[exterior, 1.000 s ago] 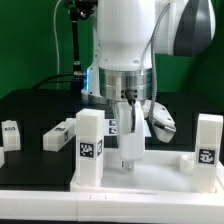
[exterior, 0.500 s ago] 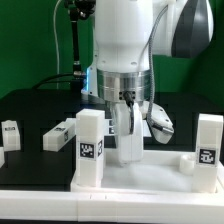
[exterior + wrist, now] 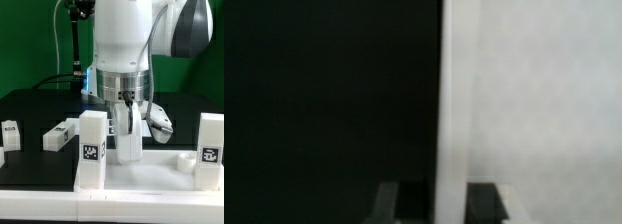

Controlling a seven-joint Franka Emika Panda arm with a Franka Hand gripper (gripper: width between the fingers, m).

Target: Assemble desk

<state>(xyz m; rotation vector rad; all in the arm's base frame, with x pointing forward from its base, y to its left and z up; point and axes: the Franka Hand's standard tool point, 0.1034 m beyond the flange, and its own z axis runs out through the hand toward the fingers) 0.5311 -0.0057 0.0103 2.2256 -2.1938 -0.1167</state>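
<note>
The desk's white tabletop lies across the front of the exterior view, and it fills one half of the wrist view beside black table. My gripper points straight down at its back rim. In the wrist view the gripper is shut on that thin rim, with one dark finger on each side. Two white tagged legs stand upright on the tabletop, one just to the exterior view's left of the gripper and one at the right edge.
Two loose white legs lie on the black table at the exterior view's left, one near the upright leg and one at the edge. A small white stub sits on the tabletop near the right leg.
The jaws have closed onto the tabletop's rim. The tabletop and its upright legs have shifted slightly toward the exterior view's right.
</note>
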